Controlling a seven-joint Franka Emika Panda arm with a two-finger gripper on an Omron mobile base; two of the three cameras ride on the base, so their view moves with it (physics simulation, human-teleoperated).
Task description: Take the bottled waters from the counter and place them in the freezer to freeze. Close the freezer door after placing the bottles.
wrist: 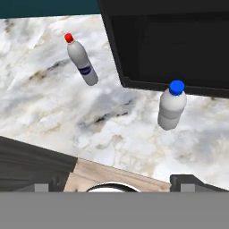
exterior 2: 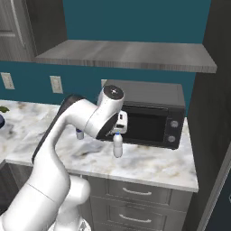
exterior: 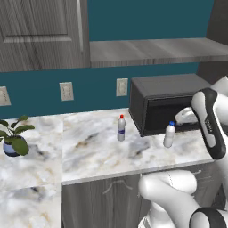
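Hovering above the counter (exterior: 98,156) with jaws spread wide and nothing between them, the gripper (wrist: 116,185) is looking down on both bottles. The blue-capped bottle (wrist: 171,106) is standing just in front of the black microwave (exterior 2: 151,117); the red-capped bottle (wrist: 82,60) is standing well apart to its side. Both look light, smooth and slippery, so gripping around the mid-body seems safest.

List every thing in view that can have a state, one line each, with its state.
red-capped bottle: upright on the counter, capped, not held.
blue-capped bottle: upright on the counter before the microwave, capped, not held.
microwave: door shut.
gripper: open, above the counter's front edge, holding nothing.
drawers: shut.
potted plant: upright at the counter's left end.
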